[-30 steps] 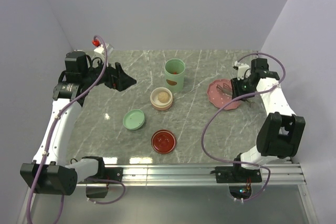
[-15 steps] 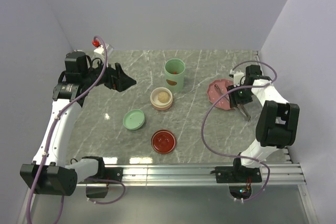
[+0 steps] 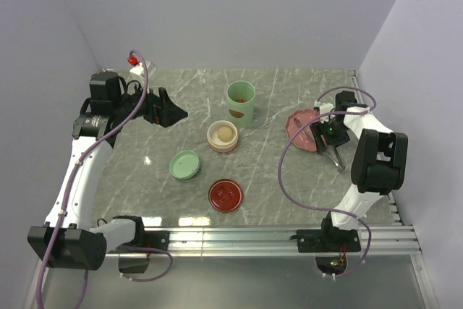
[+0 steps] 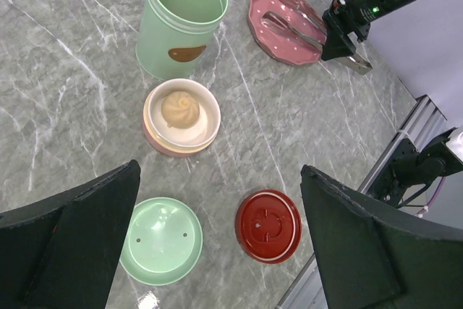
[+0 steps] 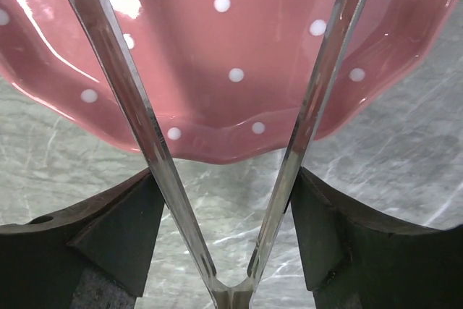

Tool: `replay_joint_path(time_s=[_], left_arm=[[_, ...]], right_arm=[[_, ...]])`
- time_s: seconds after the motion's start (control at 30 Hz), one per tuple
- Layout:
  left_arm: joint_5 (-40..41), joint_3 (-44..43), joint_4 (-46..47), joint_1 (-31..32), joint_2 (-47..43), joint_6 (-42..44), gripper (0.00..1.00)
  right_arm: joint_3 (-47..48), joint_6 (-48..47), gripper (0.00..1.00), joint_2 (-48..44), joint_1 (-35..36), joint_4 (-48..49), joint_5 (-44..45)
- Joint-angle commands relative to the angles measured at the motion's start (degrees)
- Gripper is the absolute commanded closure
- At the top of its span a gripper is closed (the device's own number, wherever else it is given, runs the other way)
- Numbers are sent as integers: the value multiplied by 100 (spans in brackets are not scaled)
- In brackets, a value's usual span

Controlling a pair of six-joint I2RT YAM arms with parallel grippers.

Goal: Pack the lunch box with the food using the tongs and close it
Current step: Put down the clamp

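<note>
Right gripper [image 5: 224, 200] low at near rim of pink plate [image 5: 239, 27], by right edge of tabletop [image 3: 275, 179]. Pads [image 5: 123, 244] pressed on outer sides of tongs [image 5: 123, 92], grasping them just above hinge, likely so tips reach over plate. Tongs thin, mirror-bright steel, arms sprung in wide V. Plate glossy, scalloped, white-dotted. Food not made out there. Left gripper [image 4: 221, 170] released, fingers spread wide, idle toward back-left corner.

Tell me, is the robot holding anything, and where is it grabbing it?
The right gripper holds the tongs near their joined end, with one finger against each arm. The left gripper is open and holds nothing.
</note>
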State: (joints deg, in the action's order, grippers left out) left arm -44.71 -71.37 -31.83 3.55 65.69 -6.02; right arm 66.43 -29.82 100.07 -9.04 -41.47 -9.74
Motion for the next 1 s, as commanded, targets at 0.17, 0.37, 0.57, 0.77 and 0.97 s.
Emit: replay_joint_path(time_s=[0.17,0.37,0.57,0.77,0.97], left_arm=[[-91,-289,46,-21,-118,66,1],[-99,-307,63,-21,-109,48,1],[-91,-351,37,-12,-118,66,1],[-64,-360,11,-21,-144,92,1],[155,-176,-51,-21,-241,145,0]], right_arm=[[502,-164,24,-76,-37,-413,297],[880,-234,5,161,-37,-889,192],[1073,-278,5,197,-28,-1082,139],[1617,-164,4,-495,-37,-1346,-63],[2409,169,0,-1383,-37,-1250,-256]])
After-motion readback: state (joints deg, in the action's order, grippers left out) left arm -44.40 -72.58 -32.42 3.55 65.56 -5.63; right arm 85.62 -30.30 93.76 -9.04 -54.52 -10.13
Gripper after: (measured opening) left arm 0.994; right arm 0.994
